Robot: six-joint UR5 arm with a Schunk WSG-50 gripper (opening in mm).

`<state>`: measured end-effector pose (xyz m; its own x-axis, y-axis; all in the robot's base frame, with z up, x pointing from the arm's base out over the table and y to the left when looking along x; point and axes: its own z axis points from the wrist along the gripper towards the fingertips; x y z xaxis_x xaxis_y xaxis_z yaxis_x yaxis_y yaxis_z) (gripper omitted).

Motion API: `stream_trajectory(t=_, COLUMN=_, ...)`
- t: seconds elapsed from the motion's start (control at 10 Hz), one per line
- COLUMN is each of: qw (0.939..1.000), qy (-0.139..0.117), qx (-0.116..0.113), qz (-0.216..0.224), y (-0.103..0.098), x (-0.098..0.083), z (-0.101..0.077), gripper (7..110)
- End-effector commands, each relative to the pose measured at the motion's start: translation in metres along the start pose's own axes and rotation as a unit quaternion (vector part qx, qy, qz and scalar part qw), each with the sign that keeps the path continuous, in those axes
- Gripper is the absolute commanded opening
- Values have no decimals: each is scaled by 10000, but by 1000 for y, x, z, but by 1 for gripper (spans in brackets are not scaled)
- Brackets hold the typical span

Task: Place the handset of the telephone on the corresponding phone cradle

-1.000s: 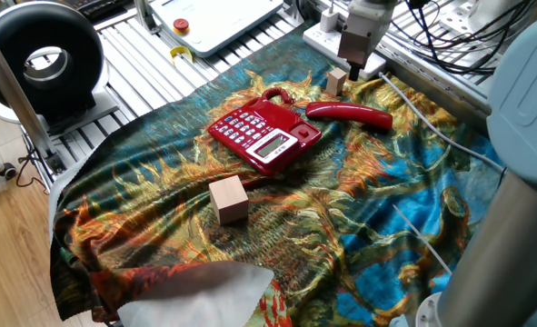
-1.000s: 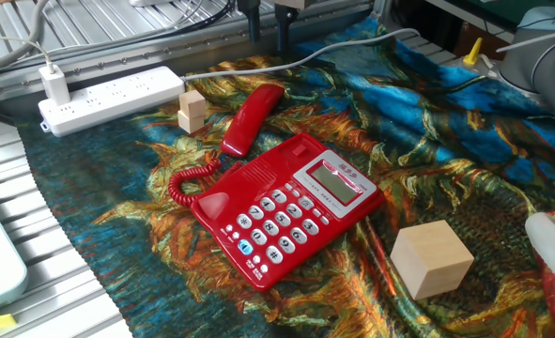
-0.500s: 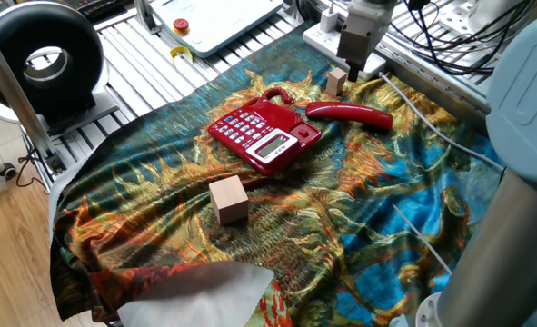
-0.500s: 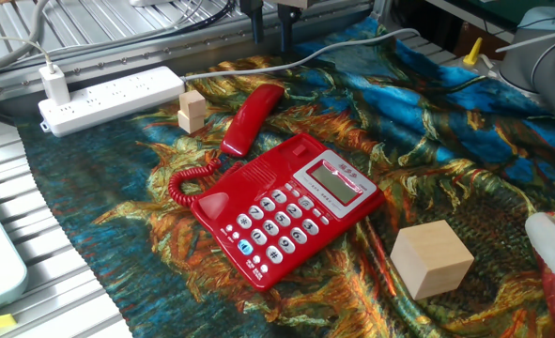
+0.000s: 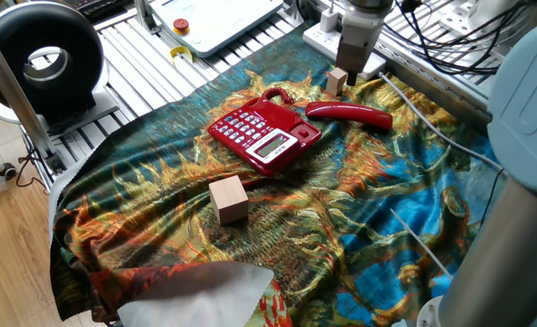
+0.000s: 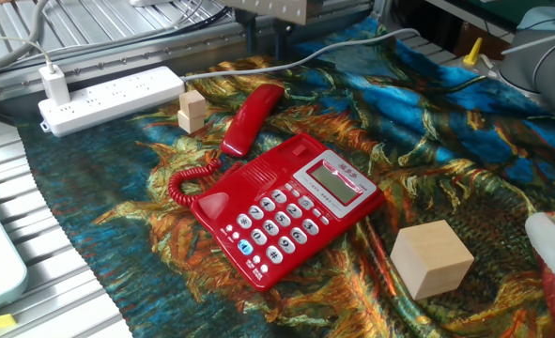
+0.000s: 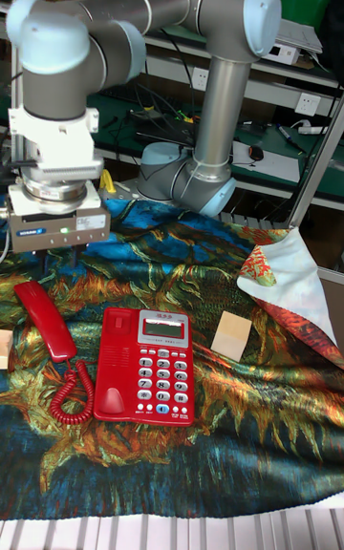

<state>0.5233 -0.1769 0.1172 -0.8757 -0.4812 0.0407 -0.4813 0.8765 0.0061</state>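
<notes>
hovering above the glossy red curved plastic handset, the fingers stand released and empty; next, descend and grasp it.

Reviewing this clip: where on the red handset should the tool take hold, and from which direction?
Probably the handset's narrow middle, coming straight down from above, fingers across its width. It lies flat on the cloth beside the telephone, ends are bulkier, and the coiled cord leaves its near end.
</notes>
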Motion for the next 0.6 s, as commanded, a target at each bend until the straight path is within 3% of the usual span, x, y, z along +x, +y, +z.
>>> stream_trajectory(t=0.0, qw=9985, qy=-133, qx=280, qz=-449, y=-15, x=-13, z=13, gripper=44)
stream_trajectory(t=0.2, qw=9987, qy=-152, qx=281, qz=-396, y=-17, x=-20, z=21, gripper=44)
stream_trajectory(t=0.5, qw=9997, qy=-240, qx=-34, qz=-63, y=-18, x=-26, z=30, gripper=44)
